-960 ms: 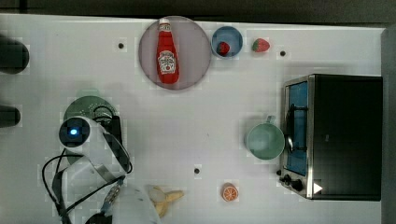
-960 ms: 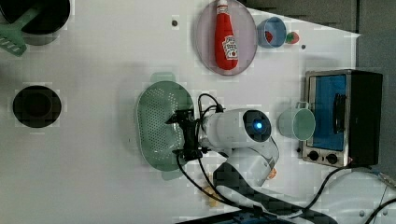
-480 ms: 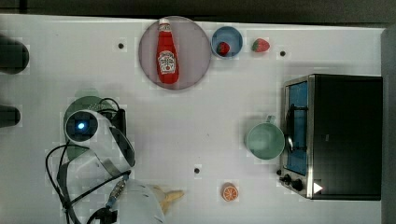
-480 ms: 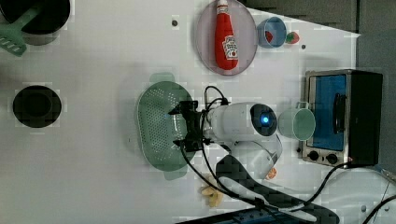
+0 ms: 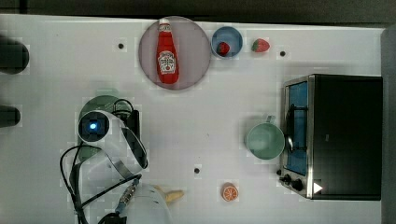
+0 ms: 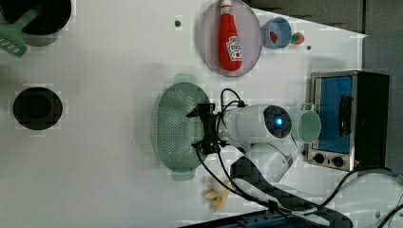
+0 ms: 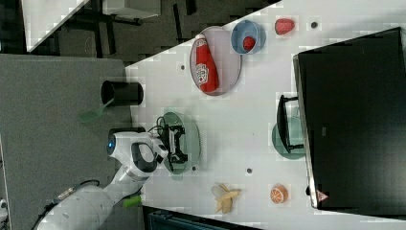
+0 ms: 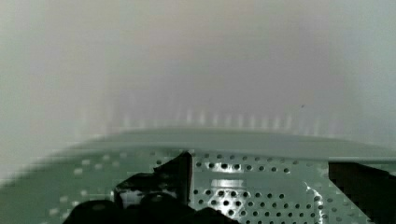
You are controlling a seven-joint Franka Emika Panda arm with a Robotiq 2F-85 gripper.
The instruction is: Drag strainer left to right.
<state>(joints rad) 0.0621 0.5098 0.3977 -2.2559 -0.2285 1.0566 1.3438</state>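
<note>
The strainer (image 6: 177, 124), a pale mint-green oval with a dotted bowl, lies on the white table left of centre in the left view. My gripper (image 6: 201, 129) stands open over the strainer's side nearest the left view's right, its black fingers (image 6: 199, 112) spread wide. In the wrist view both fingertips (image 8: 173, 176) reach down inside the perforated bowl (image 8: 261, 186), close to its wall. The top view has the arm covering most of the strainer (image 5: 102, 100). In the right view the gripper (image 7: 175, 143) sits over the strainer (image 7: 193, 139).
A teal mug (image 5: 265, 141) stands just in front of the toaster oven (image 5: 341, 135) at the top view's right. A ketchup bottle (image 5: 167, 56) lies on a plate (image 5: 196, 51) at the back, beside a blue bowl (image 5: 227, 41). An orange slice (image 5: 229, 192) and a banana (image 5: 170, 195) lie near the front edge.
The arm has moved toward the left view's right, and the strainer has shifted a little the same way with it. The fingers have stayed spread.
</note>
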